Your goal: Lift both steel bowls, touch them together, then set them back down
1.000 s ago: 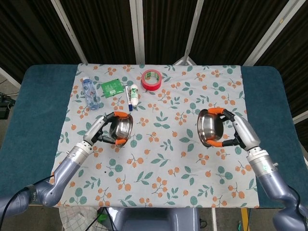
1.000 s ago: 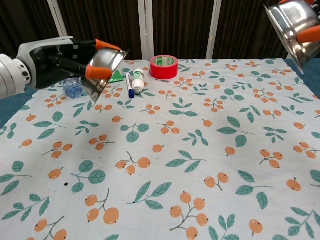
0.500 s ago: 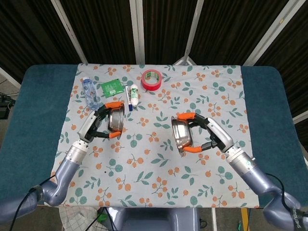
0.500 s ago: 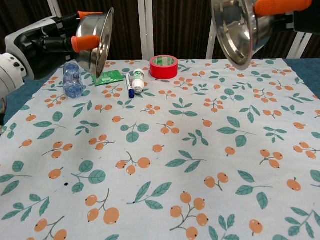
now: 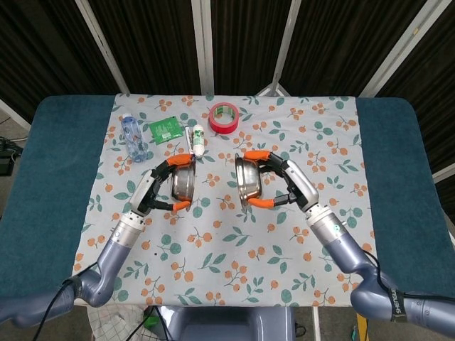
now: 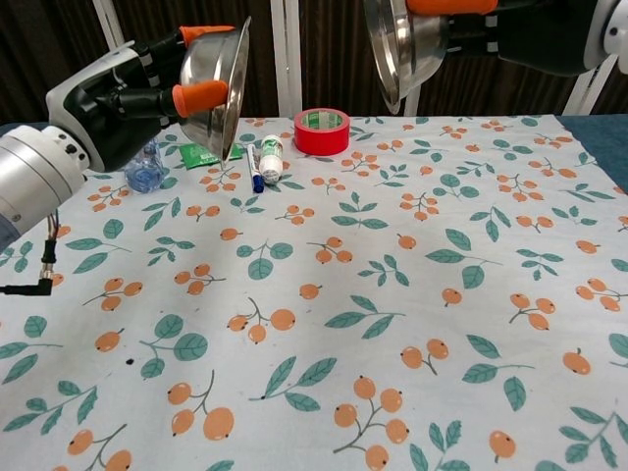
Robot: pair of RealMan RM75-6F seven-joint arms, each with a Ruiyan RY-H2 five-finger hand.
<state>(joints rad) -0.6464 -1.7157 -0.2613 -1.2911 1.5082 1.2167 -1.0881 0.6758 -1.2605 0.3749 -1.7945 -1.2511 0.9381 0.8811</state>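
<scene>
Both steel bowls are off the table, tipped on edge with their open sides facing each other. My left hand grips the left bowl around its outer sides. My right hand grips the right bowl, which is held higher in the chest view. A gap of about a bowl's width separates the two rims over the middle of the floral cloth.
At the back of the cloth lie a red tape roll, a water bottle, a green packet, a pen and a small white bottle. Blue table surrounds the cloth.
My right hand has carried its bowl from the right side leftward to the middle. The left bowl has barely moved sideways, and the gap between the bowls has narrowed.
</scene>
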